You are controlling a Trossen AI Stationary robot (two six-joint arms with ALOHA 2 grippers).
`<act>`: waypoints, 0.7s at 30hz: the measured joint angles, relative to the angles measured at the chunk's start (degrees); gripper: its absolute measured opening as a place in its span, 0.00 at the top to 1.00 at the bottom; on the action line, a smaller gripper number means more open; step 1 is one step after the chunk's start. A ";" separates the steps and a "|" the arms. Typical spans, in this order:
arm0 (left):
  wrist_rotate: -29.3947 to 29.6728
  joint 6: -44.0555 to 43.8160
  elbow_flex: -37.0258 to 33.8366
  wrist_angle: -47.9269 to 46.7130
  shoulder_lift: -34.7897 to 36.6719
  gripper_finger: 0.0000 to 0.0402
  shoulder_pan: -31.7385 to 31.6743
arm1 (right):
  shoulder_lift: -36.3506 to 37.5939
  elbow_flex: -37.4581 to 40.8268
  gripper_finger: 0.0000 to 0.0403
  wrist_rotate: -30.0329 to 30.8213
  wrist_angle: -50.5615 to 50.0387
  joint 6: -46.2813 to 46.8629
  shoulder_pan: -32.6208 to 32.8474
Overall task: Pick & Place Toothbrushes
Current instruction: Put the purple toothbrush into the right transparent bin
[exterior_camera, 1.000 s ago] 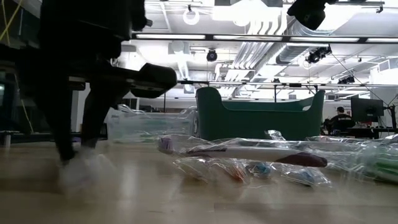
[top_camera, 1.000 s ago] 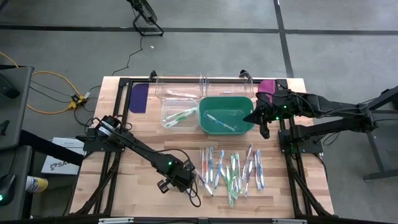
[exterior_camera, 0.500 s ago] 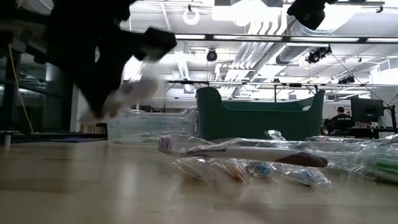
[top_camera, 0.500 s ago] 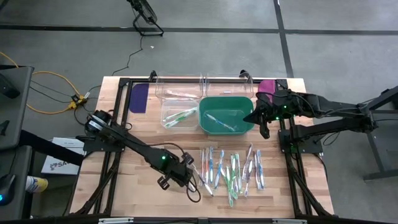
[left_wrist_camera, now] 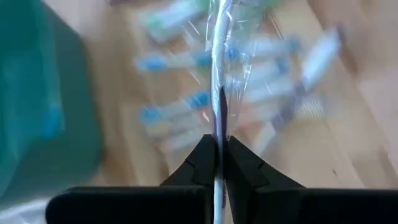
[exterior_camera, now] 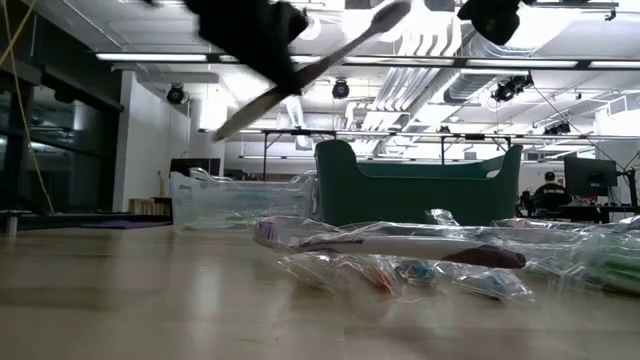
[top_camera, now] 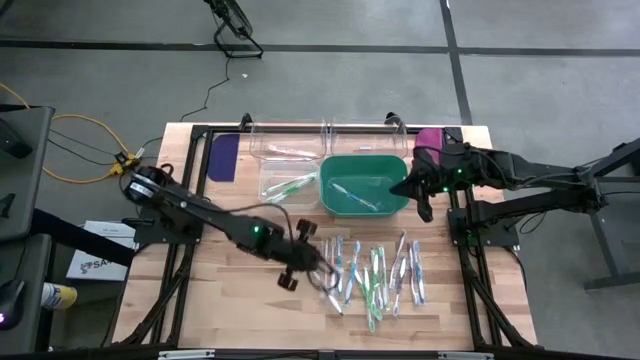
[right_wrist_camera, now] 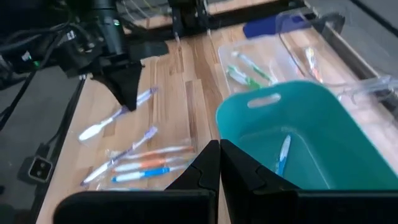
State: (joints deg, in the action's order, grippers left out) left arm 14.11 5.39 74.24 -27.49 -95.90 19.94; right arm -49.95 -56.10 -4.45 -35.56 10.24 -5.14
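We just lifted a wrapped toothbrush off the pile, left gripper clamped on it at centre frame, so next it goes into a bin.

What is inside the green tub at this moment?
In the green tub lies one blue toothbrush, wrapped in clear film. The rest of its floor looks bare from above. The right gripper hovers at its rim and covers a little of that corner.

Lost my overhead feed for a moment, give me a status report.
Left gripper shut on a wrapped toothbrush, lifted above the table. Right gripper shut, empty, waiting by the teal bin. Nothing in the way.
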 joint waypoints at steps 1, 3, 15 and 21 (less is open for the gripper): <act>0.02 -0.15 0.00 1.16 0.56 0.98 -0.86 | -0.01 0.02 0.99 0.00 0.68 0.00 0.02; 0.05 -0.22 0.01 4.76 1.37 0.98 -2.58 | -0.25 0.02 0.99 -0.01 3.16 0.00 0.00; 0.19 0.32 0.04 18.98 4.56 0.98 -11.35 | -3.02 0.00 0.99 -1.23 10.90 0.38 0.02; 0.86 0.32 0.04 20.49 5.02 0.98 -14.08 | -4.74 0.01 0.99 -3.22 10.73 -0.55 0.02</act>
State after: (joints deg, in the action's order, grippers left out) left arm 14.98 5.72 74.28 -7.00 -90.87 5.87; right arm -54.69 -56.08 -7.66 -24.83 9.69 -5.13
